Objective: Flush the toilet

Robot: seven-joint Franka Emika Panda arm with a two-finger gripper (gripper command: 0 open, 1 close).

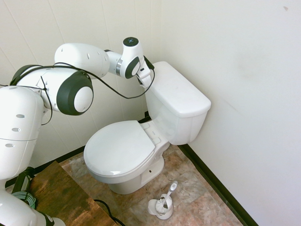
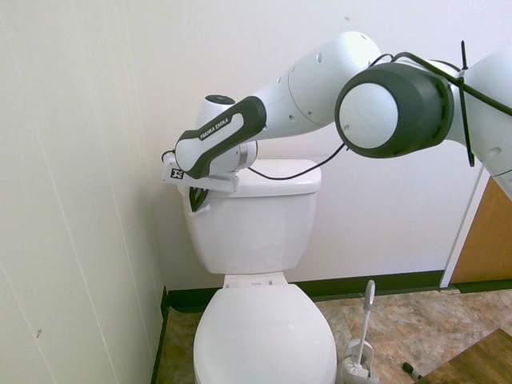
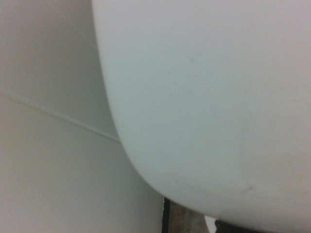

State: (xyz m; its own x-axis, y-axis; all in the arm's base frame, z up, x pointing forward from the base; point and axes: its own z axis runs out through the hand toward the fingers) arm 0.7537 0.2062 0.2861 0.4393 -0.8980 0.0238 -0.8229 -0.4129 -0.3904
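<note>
Floor (image 1: 188,179) well below my claw (image 1: 146,81): brown mottled stone-look tile with dark baseboard along the walls. Toilet (image 1: 127,150) stands directly on it, its base down and forward of my claw, lid down. White toilet-brush holder (image 1: 162,206) with its brush sits on the tile near the bowl's front, apart from it, on the side away from my claw.

One toilet (image 1: 141,141) stands in the room, with one toilet brush (image 1: 168,194) in one holder (image 1: 160,208) at its five o'clock.
</note>
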